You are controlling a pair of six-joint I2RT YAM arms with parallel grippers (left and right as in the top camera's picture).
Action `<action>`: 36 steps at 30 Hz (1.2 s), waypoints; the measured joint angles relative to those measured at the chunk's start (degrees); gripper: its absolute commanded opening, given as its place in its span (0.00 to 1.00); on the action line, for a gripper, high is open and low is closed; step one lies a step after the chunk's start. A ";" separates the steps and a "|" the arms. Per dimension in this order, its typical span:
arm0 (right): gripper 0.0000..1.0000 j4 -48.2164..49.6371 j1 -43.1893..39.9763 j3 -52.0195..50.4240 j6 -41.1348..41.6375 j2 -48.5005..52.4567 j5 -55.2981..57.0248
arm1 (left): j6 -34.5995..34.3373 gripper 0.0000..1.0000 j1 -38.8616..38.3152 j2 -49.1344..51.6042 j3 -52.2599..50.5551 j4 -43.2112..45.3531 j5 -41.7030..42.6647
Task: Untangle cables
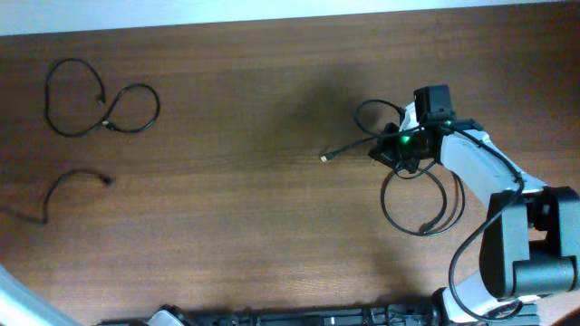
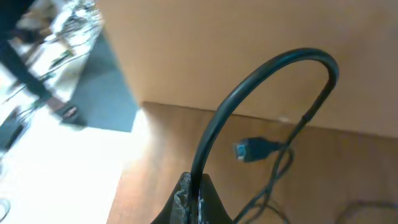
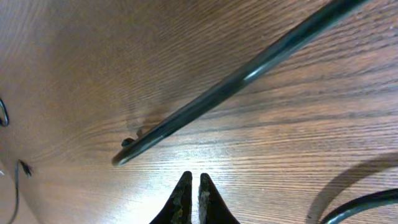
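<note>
Wooden table (image 1: 227, 109) carries a cable (image 3: 249, 73) crossing just beyond the right claw (image 3: 191, 182).

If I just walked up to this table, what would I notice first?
Probably the green light glowing on the right arm, which leans over a looped black cable on the right side of the wooden table. Next, far off at the left, there is a figure-eight cable near the far edge and a short curved cable just in front of it.
</note>
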 measured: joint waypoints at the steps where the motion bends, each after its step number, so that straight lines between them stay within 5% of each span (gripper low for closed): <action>1: 0.05 -0.17 0.00 0.00 -0.02 0.00 0.00 | -1.79 0.00 1.60 0.81 0.00 -0.83 -0.09; 13: 0.09 -0.17 0.00 0.00 -0.02 0.00 2.36 | -8.00 0.00 3.17 33.88 -1.11 -1.36 21.40; 14: 0.11 -0.17 0.00 0.00 -0.02 0.00 2.45 | -8.28 0.08 3.17 37.70 -1.42 -1.40 21.99; 16: 0.20 -0.15 0.00 0.00 -0.09 0.00 2.58 | -8.44 0.82 3.17 41.29 -1.62 -2.36 22.47; 17: 0.24 -0.17 0.02 0.00 0.00 0.00 2.62 | -8.50 0.99 3.17 42.38 -1.64 -3.26 22.56; 20: 0.39 -0.15 0.02 0.00 0.00 0.00 2.60 | -7.93 0.99 3.21 43.25 -1.66 -3.69 23.98; 24: 0.46 -0.48 0.00 0.00 -0.04 0.00 2.56 | -2.43 0.99 3.21 43.19 -1.64 -4.04 31.12; 32: 0.48 -4.37 0.00 0.00 -0.07 0.00 2.54 | 1.05 0.99 3.21 34.25 -1.38 -1.27 36.87; 36: 0.48 -13.40 -2.60 3.15 -0.35 -0.17 2.43 | 11.23 0.99 -0.59 33.77 -1.36 -1.81 47.28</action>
